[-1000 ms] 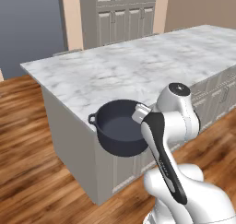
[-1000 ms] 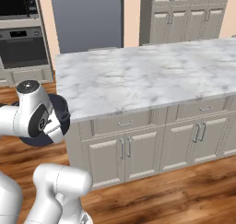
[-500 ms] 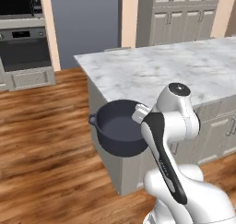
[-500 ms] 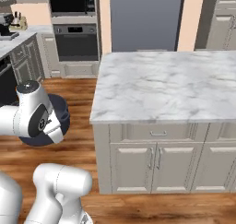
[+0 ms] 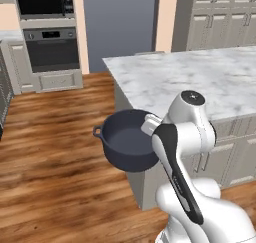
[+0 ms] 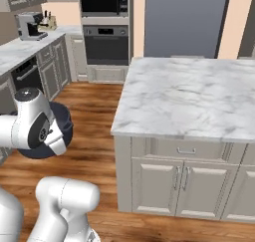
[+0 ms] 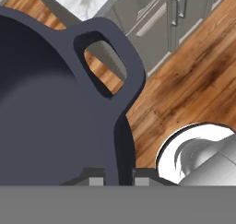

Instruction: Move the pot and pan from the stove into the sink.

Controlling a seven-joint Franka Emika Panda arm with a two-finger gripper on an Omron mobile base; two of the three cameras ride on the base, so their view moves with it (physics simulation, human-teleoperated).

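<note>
The pot [image 5: 125, 146] is a deep dark blue-grey vessel that hangs in the air over the wooden floor, just off the corner of the island. My gripper [image 5: 149, 128] is shut on its rim on the side nearest the arm. In the hand view the rim of the pot [image 7: 50, 103] runs between the two fingertips of the gripper [image 7: 118, 178], with one loop handle [image 7: 108, 57] just beyond them. From the right base view a dark part of the pot [image 6: 64, 125] peeks out behind the arm's wrist. The pan, the stove and the sink are out of view.
A marble-topped island [image 5: 200, 82] with grey cabinet doors [image 6: 179, 181] stands right beside the arm. A wall oven [image 5: 52, 49] is at the far end of the room. A side counter with a coffee machine [image 6: 31, 26] runs along the left. Wooden floor [image 5: 50, 152] lies open between them.
The whole picture has shifted as the base drives: the island slides rightward and the wall oven and side counter come into view. The pot stays held the same way.
</note>
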